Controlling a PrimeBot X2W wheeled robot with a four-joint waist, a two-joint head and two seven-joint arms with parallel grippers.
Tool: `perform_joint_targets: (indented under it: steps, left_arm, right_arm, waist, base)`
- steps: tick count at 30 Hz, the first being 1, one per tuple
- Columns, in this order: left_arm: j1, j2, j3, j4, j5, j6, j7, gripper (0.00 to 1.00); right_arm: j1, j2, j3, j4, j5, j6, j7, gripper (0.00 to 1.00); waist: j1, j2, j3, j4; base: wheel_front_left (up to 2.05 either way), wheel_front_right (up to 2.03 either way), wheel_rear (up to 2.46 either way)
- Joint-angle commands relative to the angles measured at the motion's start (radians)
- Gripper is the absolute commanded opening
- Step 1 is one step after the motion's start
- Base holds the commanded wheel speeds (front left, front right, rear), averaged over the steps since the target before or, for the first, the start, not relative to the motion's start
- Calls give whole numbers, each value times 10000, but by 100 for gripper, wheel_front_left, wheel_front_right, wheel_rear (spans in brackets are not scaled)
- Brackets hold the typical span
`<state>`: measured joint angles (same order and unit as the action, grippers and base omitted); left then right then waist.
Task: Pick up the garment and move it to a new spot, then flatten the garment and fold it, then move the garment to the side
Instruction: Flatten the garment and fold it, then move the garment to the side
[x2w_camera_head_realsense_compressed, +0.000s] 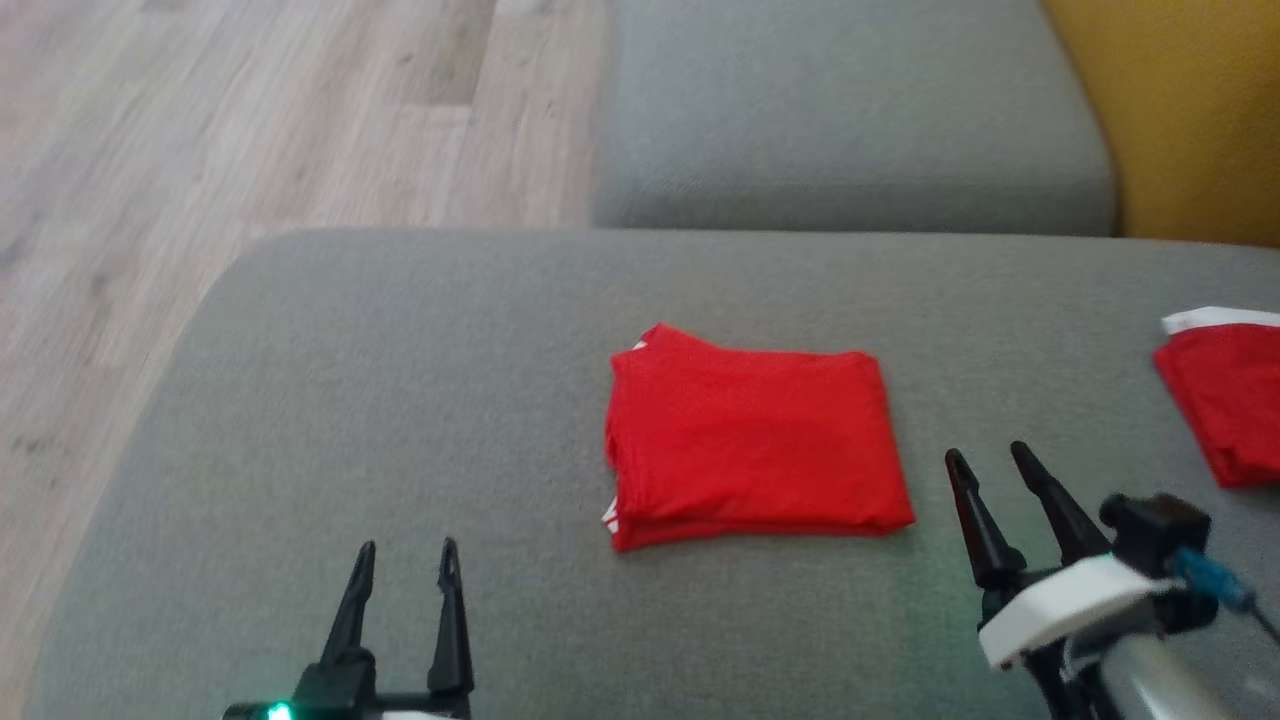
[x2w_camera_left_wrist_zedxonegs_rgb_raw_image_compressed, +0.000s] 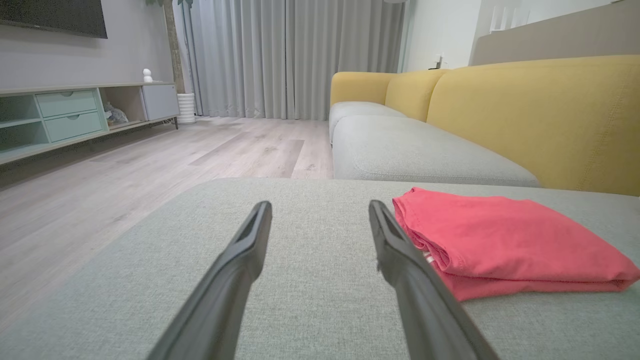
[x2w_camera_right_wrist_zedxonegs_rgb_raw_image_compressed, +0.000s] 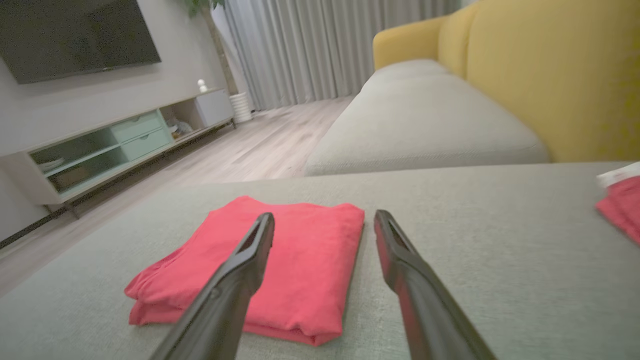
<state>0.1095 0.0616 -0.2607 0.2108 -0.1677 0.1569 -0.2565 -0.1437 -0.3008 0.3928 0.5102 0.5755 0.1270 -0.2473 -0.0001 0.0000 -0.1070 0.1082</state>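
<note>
Left gripper (x2w_camera_head_realsense_compressed: 407, 548), lower left of the head view: fingers parted a moderate way, gripping nothing, tips over bare grey cushion (x2w_camera_head_realsense_compressed: 400, 400). In the left wrist view, one finger (x2w_camera_left_wrist_zedxonegs_rgb_raw_image_compressed: 400, 255) overlapping the near edge of the folded red garment (x2w_camera_left_wrist_zedxonegs_rgb_raw_image_compressed: 500, 235); contact impossible to tell.

Right gripper (x2w_camera_head_realsense_compressed: 988, 453), lower right: fingers likewise parted, empty, tips just beside the garment's lower right corner. In the right wrist view, one finger in front of the garment, the other over grey fabric beside its edge.

Garment in the middle of the head view, folded into a neat rectangle, layered edges and a bit of white on its left side. Wide bare cushion left of it and above it; rounded cushion edge at far left, wood floor (x2w_camera_head_realsense_compressed: 250, 120) beyond. Second red garment (x2w_camera_head_realsense_compressed: 1225, 410) with a white strip, cut by the right edge, well apart. Another grey seat (x2w_camera_head_realsense_compressed: 850, 110) at top, yellow backrest (x2w_camera_head_realsense_compressed: 1190, 110) upper right.

TV cabinet (x2w_camera_left_wrist_zedxonegs_rgb_raw_image_compressed: 75, 110), left of the left wrist view: two closed drawers, an open compartment with small blurred things inside.
</note>
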Motion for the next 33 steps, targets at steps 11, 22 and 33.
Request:
perform_joint_targets:
  steps: [11,22,33]
  left_arm:
    - [205,17,1031,187,192,-163,-53,100]
    - [284,-31,1191,409,455,-337,-53,100]
    - [305,-67,1195,566,618,-491,-53,100]
  right_arm:
    - [2806,1816,-2184,-2628,-3215,37,-143,100]
    - [2935,1958,-2286,-2695,-3366,37,-144,100]
    - [2954,2006,-2336,-2711,-3336,37,-145,100]
  waist:
    - [1,0,-722,-744]
    - [1,0,-802,-787]
    - [1,0,-721,-617]
  base:
    - [0,0,0]
    - [0,0,0]
    - [0,0,0]
